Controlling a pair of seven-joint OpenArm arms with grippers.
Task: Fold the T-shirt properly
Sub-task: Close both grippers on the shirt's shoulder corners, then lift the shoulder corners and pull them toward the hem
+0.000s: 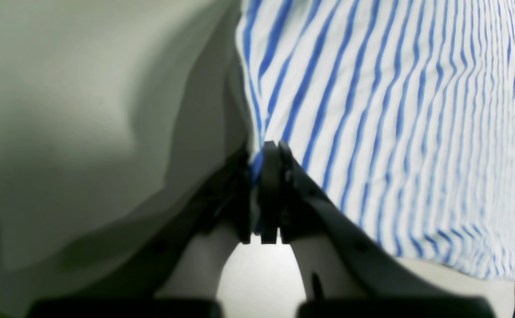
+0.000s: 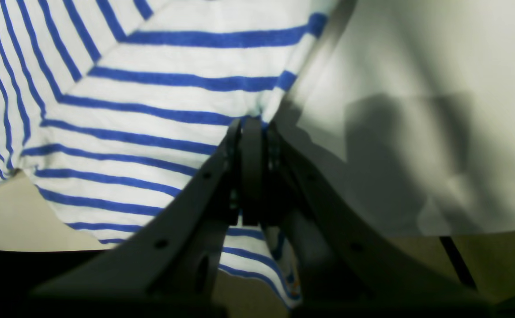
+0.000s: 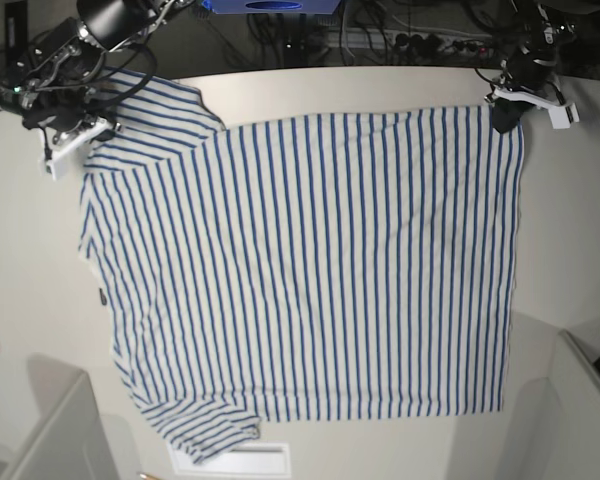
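Note:
The T-shirt [image 3: 310, 270], white with thin blue stripes, lies spread flat on the white table [image 3: 380, 85], sleeves toward the left of the base view. My left gripper [image 3: 505, 115] is at the shirt's far right corner. In the left wrist view the left gripper [image 1: 272, 146] is shut on the shirt's edge [image 1: 394, 110]. My right gripper [image 3: 95, 135] is at the far left sleeve. In the right wrist view the right gripper [image 2: 253, 123] is shut on the striped cloth [image 2: 151, 110], which puckers at the jaws.
Cables and a blue object [image 3: 270, 5] line the table's back edge. Grey panels stand at the near left [image 3: 60, 430] and near right [image 3: 580, 400]. A white slip [image 3: 245, 460] lies at the front edge under the near sleeve.

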